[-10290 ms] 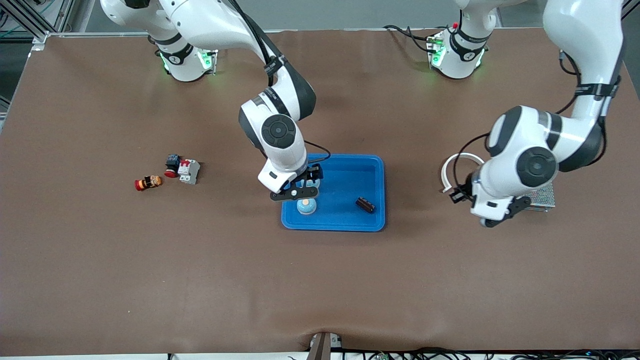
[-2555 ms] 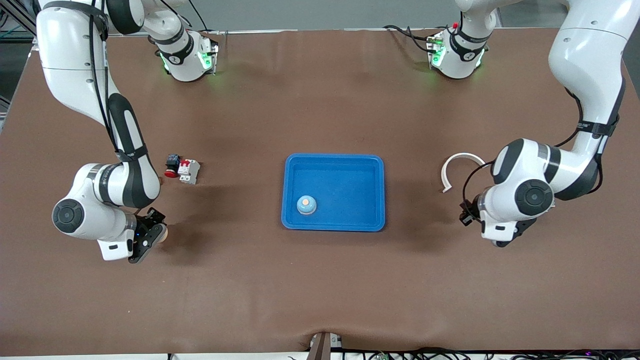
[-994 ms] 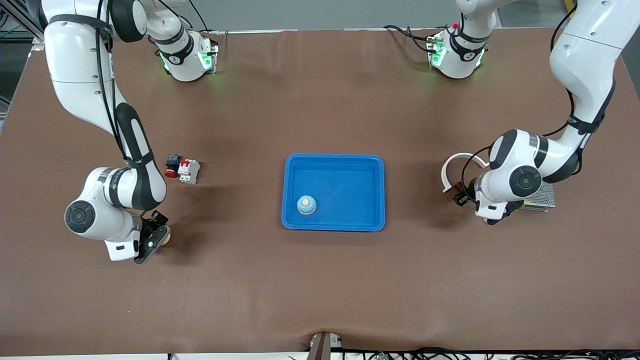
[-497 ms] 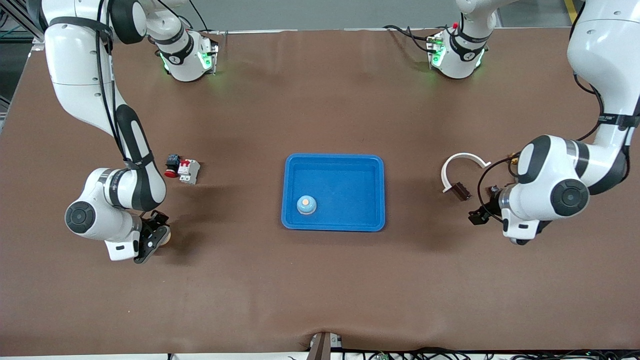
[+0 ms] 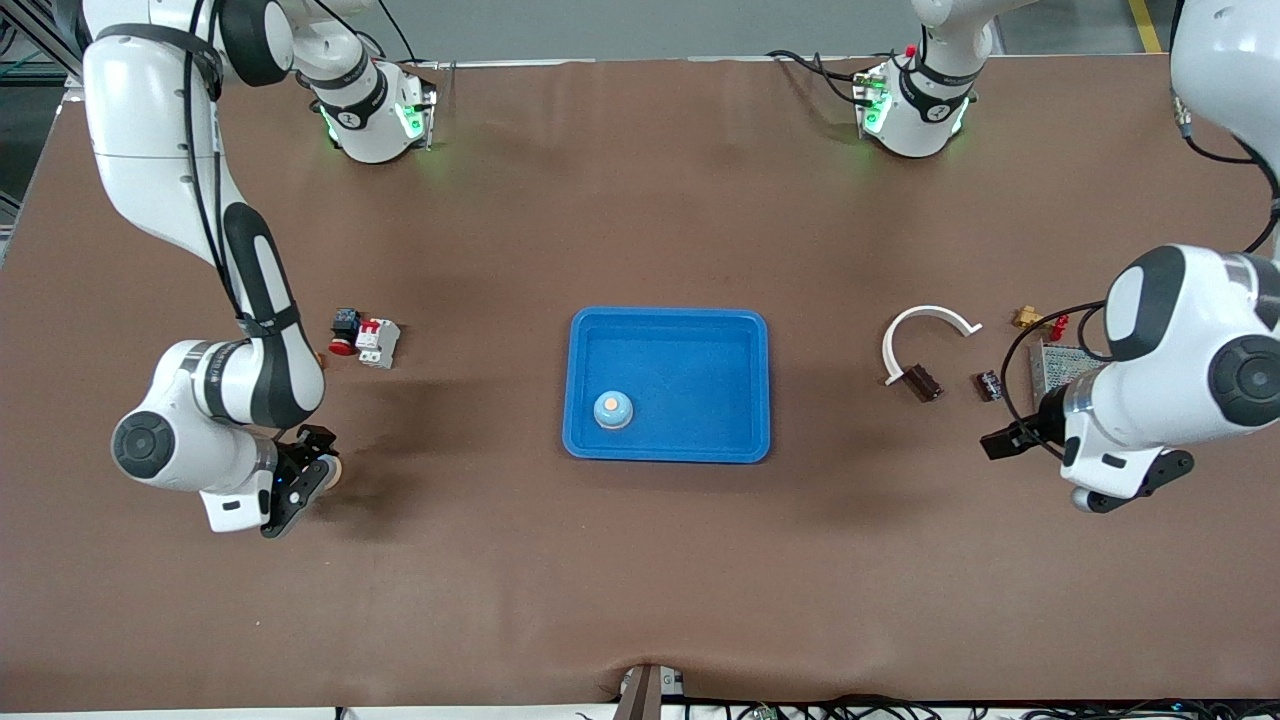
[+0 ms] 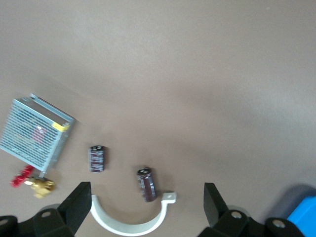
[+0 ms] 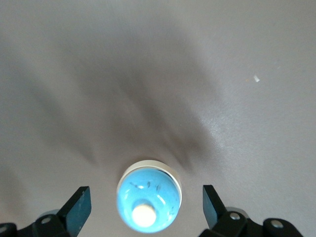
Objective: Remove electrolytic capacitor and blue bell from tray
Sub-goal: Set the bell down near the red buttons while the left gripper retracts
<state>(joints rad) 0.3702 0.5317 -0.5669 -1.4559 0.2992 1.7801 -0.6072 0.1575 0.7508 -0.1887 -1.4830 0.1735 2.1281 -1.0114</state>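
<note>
A dark brown capacitor (image 5: 922, 382) (image 6: 148, 185) lies on the table at one end of a white curved clamp (image 5: 925, 330) (image 6: 131, 222). My left gripper (image 5: 1085, 458) (image 6: 145, 197) hangs open and holds nothing, over the table next to a mesh box. A blue bell (image 7: 148, 202) with a white button stands on the table toward the right arm's end. In the front view the bell (image 5: 331, 470) is mostly hidden. My right gripper (image 5: 305, 475) (image 7: 145, 197) is open, one finger on each side of that bell, apart from it.
A blue tray (image 5: 668, 313) at the table's middle holds a second bell (image 5: 612, 410). A smaller capacitor (image 5: 988, 385), a metal mesh box (image 5: 1060, 365) and a brass-and-red connector (image 5: 1040, 322) lie by the clamp. A red-and-white breaker (image 5: 377, 342) and a red button (image 5: 345, 330) sit near the right arm.
The left gripper opened, left the capacitor beside the clamp and drew away toward the left arm's end. The right gripper came down around the bell on the table.
</note>
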